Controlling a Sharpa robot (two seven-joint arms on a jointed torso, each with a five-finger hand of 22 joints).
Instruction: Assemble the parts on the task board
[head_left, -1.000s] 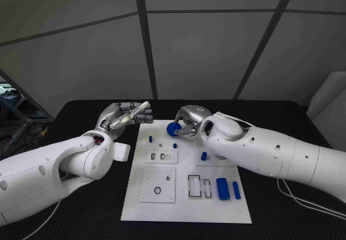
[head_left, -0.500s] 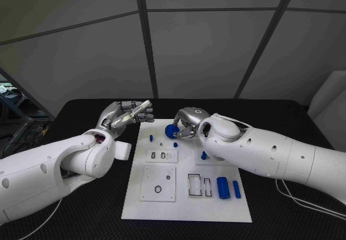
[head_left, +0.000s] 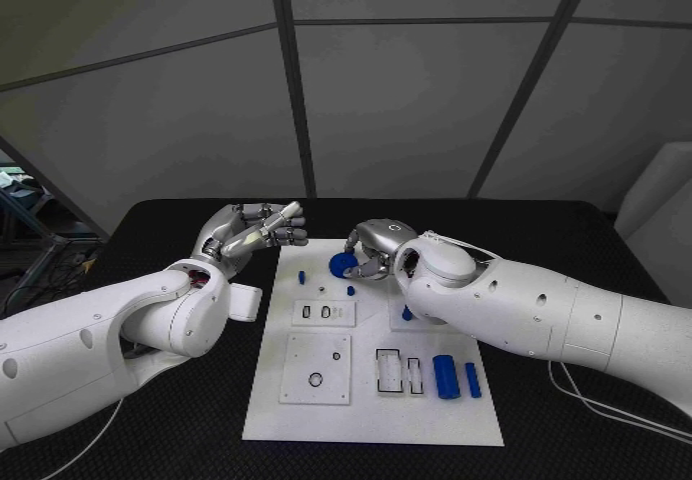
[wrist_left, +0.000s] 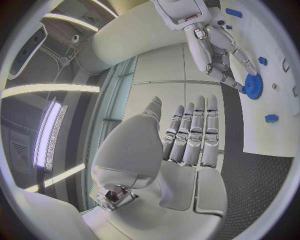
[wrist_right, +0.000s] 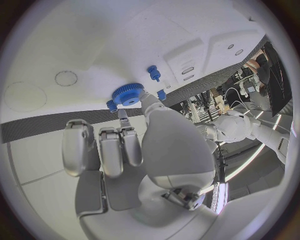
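Head view first: the right hand (head_left: 378, 250) sits over the far end of the white rectangular task board (head_left: 372, 420), its fingers clamped on a blue toothed plastic gear (head_left: 343, 264) that juts out toward the robot's left side. The gear hangs just above the board's far-left area, near two small blue pegs (head_left: 351, 291) standing there. This hand is plainly the nearer one, being the holder. The left hand (head_left: 257, 232) is raised beside the board's far-left edge, off the plate, fingers held straight together with nothing in them. Toward the near end lie two blue cylinders (head_left: 446, 377) next to rectangular slots, well apart from the action. Open board lies between the gear and the near slots.

Left wrist view: the left hand's (wrist_left: 187, 135) fingers lie side by side, upright and empty. Beyond them the right hand's fingertips (wrist_left: 232, 82) pinch the gear (wrist_left: 253, 85) by its rim, with the gear's flat face turned to the board.

Right wrist view: the thumb and a finger of the right hand (wrist_right: 134, 132) pinch the gear (wrist_right: 127, 94) edge-on, its axis pointing into the board (wrist_right: 81, 40). A blue peg (wrist_right: 152, 73) stands just beside it, and two faint ring marks lie well off to one side. My judgement: the coming move depends on lining the gear's bore up with its seat, and the nearby pegs leave little sideways room.
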